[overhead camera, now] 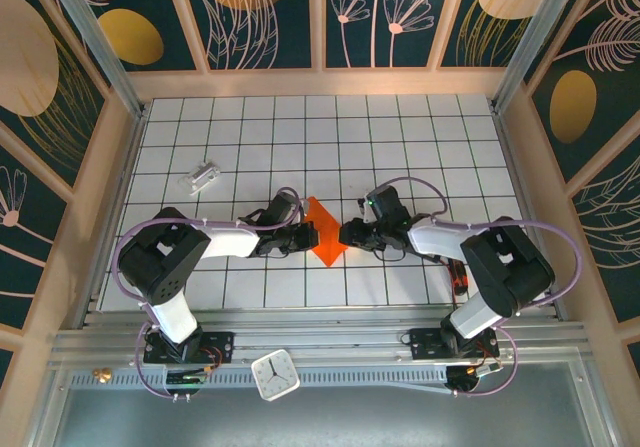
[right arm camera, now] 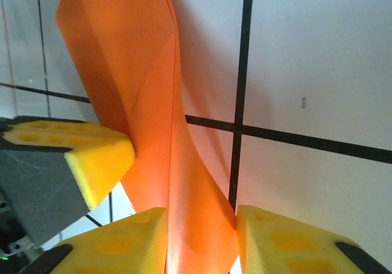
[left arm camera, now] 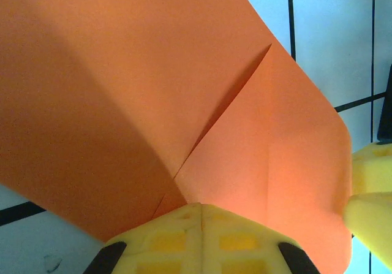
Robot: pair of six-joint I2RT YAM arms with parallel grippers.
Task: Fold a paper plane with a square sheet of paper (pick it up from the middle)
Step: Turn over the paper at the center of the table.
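The square sheet of paper (overhead camera: 325, 232) is bright orange, partly folded and creased, and stands up off the tiles mid-table between both grippers. My left gripper (overhead camera: 305, 237) is shut on its left edge. In the left wrist view the yellow fingertips of the left gripper (left arm camera: 201, 206) meet where a crease of the paper (left arm camera: 122, 102) ends. My right gripper (overhead camera: 347, 234) is part open around the other side. In the right wrist view the bowed paper (right arm camera: 122, 59) fills the gap of the right gripper (right arm camera: 202, 216), touching both pads. The left gripper's finger (right arm camera: 101, 157) presses the paper from the left.
A small silvery-white block (overhead camera: 203, 176) lies on the tiles at the back left. A white clock (overhead camera: 275, 375) sits on the rail in front of the arm bases. Wooden frame walls (overhead camera: 130, 127) close in the tiled table.
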